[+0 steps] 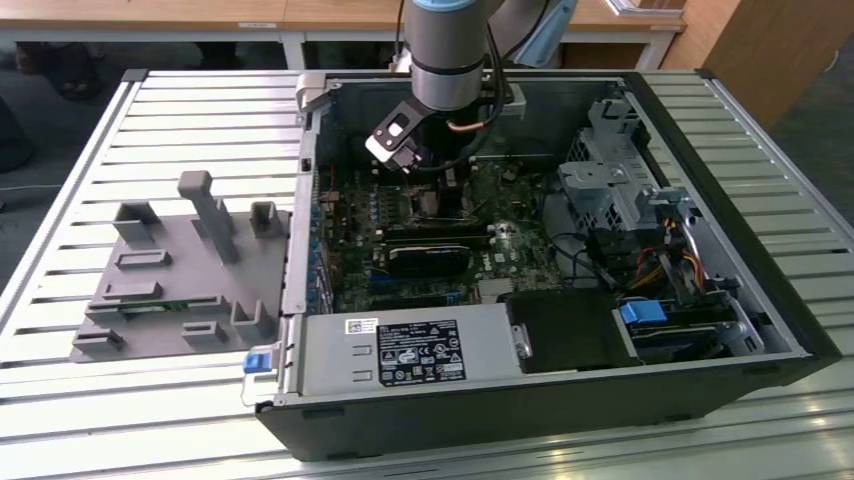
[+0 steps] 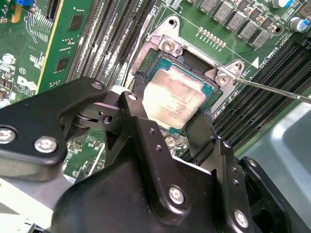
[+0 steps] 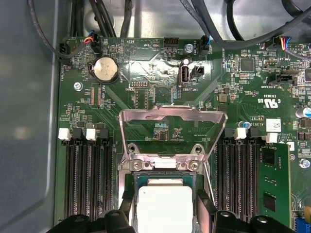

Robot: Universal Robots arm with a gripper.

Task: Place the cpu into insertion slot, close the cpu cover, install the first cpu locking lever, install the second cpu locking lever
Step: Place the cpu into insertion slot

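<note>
Gripper (image 2: 169, 106) open around cpu (image 3: 165, 206) at slot (image 3: 146, 165).
Fingers (image 2: 138, 109) open beside cpu's opp. edges, spread wider than chip; cpu lying level w/ slot, in or just above it, can't tell which. Cover (image 3: 146, 114) standing flipped up beside slot.

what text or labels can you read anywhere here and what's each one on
Nothing can be quoted with confidence.
black label on the power-supply box: print too small to read.
small white sticker above it: too small.
White lettering on the circuit board: too fine to trust.
board sticker: blurred.
cpu top: faint marks, unreadable.
</note>
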